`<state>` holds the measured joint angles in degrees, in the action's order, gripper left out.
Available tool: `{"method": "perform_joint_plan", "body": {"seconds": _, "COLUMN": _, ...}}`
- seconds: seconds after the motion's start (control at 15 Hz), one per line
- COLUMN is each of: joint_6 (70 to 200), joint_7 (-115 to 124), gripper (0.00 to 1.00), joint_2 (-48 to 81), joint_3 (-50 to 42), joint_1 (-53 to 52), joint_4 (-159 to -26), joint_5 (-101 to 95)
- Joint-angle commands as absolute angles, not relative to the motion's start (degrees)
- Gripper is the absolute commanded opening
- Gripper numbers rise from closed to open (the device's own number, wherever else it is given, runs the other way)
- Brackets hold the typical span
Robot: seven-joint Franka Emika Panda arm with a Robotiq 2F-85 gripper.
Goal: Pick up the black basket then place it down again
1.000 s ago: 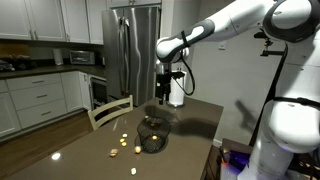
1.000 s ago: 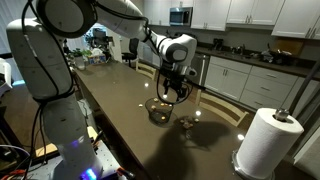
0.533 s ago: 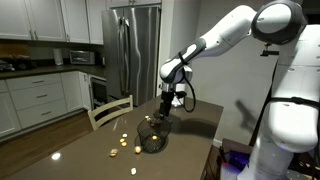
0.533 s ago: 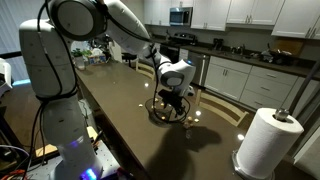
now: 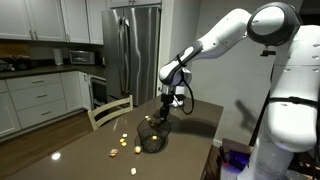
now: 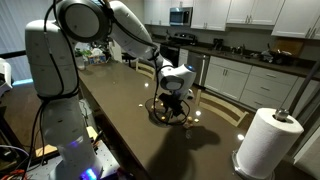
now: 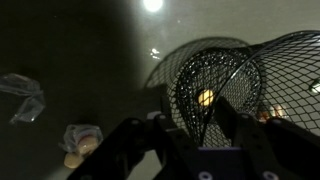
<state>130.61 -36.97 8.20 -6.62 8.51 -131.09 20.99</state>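
- The pincer point(image 7: 190, 125) hangs released, its jaws apparently spread either side of the near rim.
- The black basket point(image 7: 235, 75) sits upright around the middle of the desk point(image 5: 60, 160), well away from its corners.
- Its wire mesh looks light and stiff. Pinching the rim wire seems the best hold, gently, lest it tip.

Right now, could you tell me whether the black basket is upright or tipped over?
Upright. In both exterior views the basket sits on the table with its open rim facing up toward the claw.
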Motion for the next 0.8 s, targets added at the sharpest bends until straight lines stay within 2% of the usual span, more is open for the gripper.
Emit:
{"method": "perform_joint_plan", "body": {"seconds": 0.0, "joint_6": 129.44, "joint_7": -37.86, "gripper": 0.20, "joint_2": 8.38, "joint_3": -5.03, "joint_1": 8.99, "joint_4": -129.88, "joint_5": 21.57}}
{"method": "perform_joint_plan", "body": {"seconds": 0.13, "joint_6": 129.10, "joint_7": -37.21, "gripper": 0.07, "joint_2": 8.62, "joint_3": -4.33, "joint_1": 8.72, "joint_4": -129.45, "joint_5": 21.59}}
{"method": "perform_joint_plan", "body": {"seconds": 0.4, "joint_6": 128.34, "joint_7": -35.24, "gripper": 0.01, "joint_2": 7.93, "joint_3": -3.42, "joint_1": 8.26, "joint_4": -129.22, "joint_5": 22.09}}
{"method": "perform_joint_plan", "body": {"seconds": 0.73, "joint_6": 126.67, "joint_7": -31.44, "gripper": 0.05, "joint_2": 6.69, "joint_3": -3.33, "joint_1": 8.14, "joint_4": -128.12, "joint_5": 21.40}}
